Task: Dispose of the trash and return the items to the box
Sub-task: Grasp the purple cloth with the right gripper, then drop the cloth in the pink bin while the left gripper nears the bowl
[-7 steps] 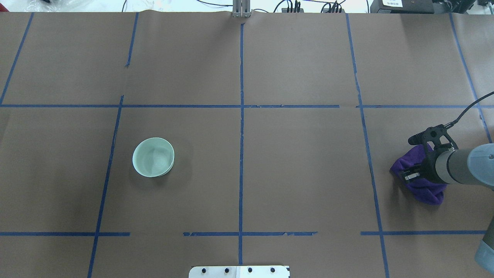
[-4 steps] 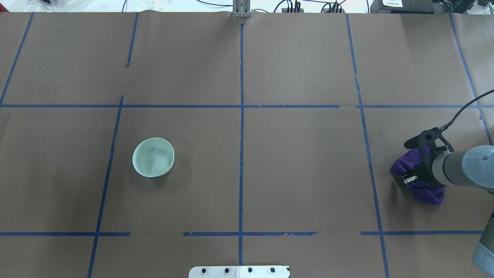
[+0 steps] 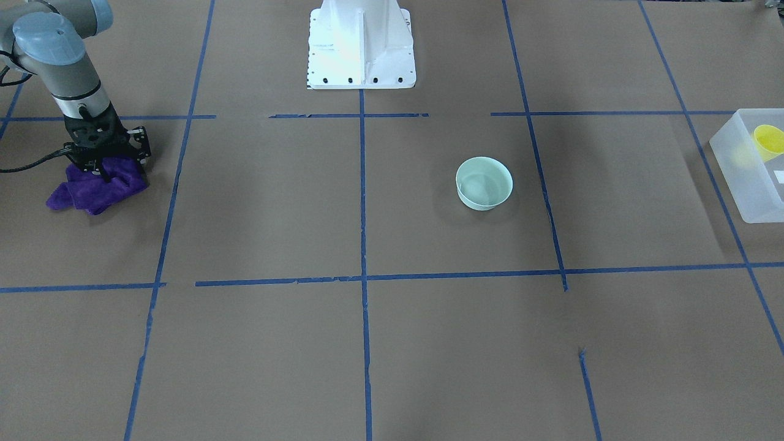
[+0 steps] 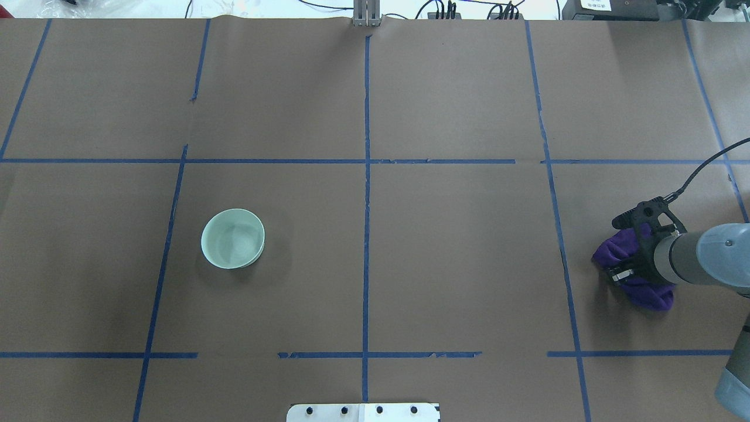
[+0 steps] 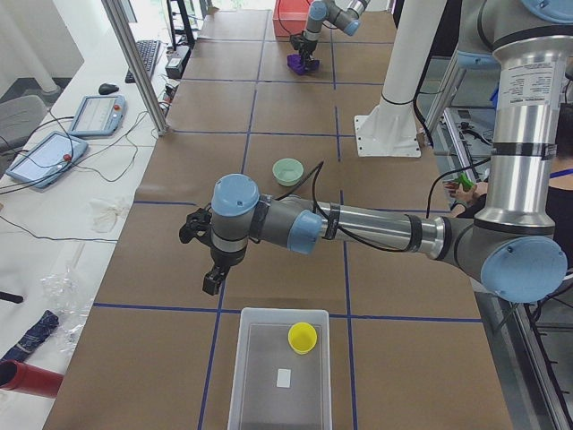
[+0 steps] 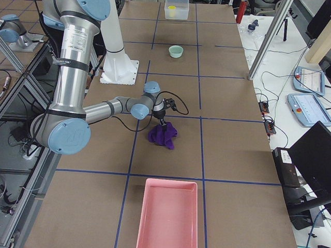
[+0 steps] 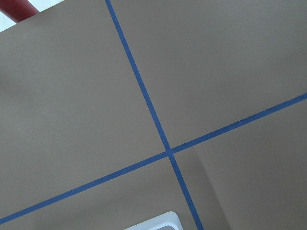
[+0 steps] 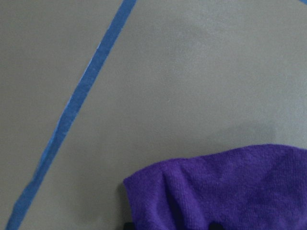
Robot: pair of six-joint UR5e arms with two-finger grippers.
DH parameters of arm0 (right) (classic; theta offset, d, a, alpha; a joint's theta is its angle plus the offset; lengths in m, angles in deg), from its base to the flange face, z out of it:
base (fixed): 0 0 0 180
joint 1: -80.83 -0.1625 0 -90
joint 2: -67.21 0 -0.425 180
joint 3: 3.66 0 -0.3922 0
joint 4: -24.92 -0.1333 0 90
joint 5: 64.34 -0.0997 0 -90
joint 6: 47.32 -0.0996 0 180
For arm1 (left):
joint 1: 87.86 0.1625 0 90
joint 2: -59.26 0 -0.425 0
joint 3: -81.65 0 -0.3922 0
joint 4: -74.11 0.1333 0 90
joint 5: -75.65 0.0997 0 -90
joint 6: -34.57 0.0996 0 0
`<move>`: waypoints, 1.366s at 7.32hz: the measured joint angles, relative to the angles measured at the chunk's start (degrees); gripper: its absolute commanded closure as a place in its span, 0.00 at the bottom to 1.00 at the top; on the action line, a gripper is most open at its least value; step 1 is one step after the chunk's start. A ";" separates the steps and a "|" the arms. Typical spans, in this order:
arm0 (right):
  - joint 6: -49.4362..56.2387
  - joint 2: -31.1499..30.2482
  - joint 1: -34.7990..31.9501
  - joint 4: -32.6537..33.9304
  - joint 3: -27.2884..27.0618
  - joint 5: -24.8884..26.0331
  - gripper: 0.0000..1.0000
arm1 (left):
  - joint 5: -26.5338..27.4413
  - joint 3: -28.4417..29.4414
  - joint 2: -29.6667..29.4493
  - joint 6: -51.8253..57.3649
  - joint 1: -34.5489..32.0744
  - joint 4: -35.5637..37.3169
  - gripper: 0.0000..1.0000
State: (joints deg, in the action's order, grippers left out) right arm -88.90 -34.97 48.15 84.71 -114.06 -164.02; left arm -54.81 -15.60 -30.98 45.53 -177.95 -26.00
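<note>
The pale mint-green bowl (image 4: 232, 238) stands upright and empty on the table's left half; it also shows in the front view (image 3: 484, 182). The yellow cup (image 3: 769, 141) lies inside the frosted white box (image 3: 735, 165) at the table's left end, also seen in the left side view (image 5: 303, 337). My right gripper (image 4: 628, 268) is down on a crumpled purple cloth (image 4: 650, 293), its fingers apart with cloth between them. My left gripper (image 5: 210, 285) hovers over bare table just beyond the box (image 5: 269, 358); I cannot tell if it is open or shut.
A pink tray (image 6: 168, 212) sits at the table's right end, past the purple cloth (image 6: 163, 135). Blue tape lines cross the brown paper. The white robot base (image 3: 361, 43) stands at the table's robot-side edge. A box corner (image 7: 156, 221) shows in the left wrist view.
My right gripper has come down a little closer onto the purple cloth. The bowl has not moved.
</note>
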 measured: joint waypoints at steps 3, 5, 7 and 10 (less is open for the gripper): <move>2.48 -0.08 -1.31 0.61 -0.01 -0.64 1.00 | 0.03 -0.25 0.05 -0.06 -0.07 0.01 0.00; 9.66 -0.19 -7.90 1.25 -0.82 -5.42 1.00 | 0.03 -0.44 0.11 -0.07 -0.14 0.01 0.00; 22.61 -0.28 -21.04 5.78 -2.38 -14.50 1.00 | 0.03 -0.35 0.14 -0.11 -0.16 0.23 0.00; 54.05 -0.25 -47.98 22.50 -3.00 -30.47 1.00 | -1.10 -0.69 -0.61 -0.31 -0.07 10.35 0.00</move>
State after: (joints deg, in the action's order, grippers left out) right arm -34.85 -35.22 0.17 107.21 -117.06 -194.49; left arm -55.91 -16.28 -31.59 45.22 -178.02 -15.65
